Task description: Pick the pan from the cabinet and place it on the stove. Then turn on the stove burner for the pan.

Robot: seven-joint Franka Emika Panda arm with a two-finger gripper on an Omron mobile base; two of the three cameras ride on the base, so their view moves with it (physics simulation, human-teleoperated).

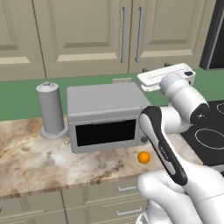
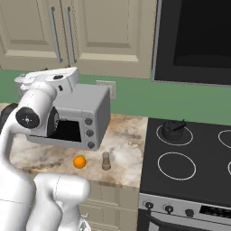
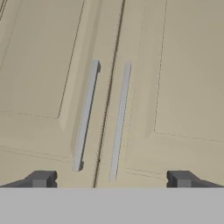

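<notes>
with its dark jaws spread wide & gripping nothing, the white arm's gripper (image 3: 111, 179) faces the closed beige panelled wall cabinet (image 3: 175, 78) w/ long silver bar handles. black glass stove (image 2: 198, 158) w/ white rings sits right of the grey microwave (image 2: 79, 117).

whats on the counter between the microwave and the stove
An orange and a small beige shaker sit on the counter between microwave and stove, seen in the right base view.
</notes>
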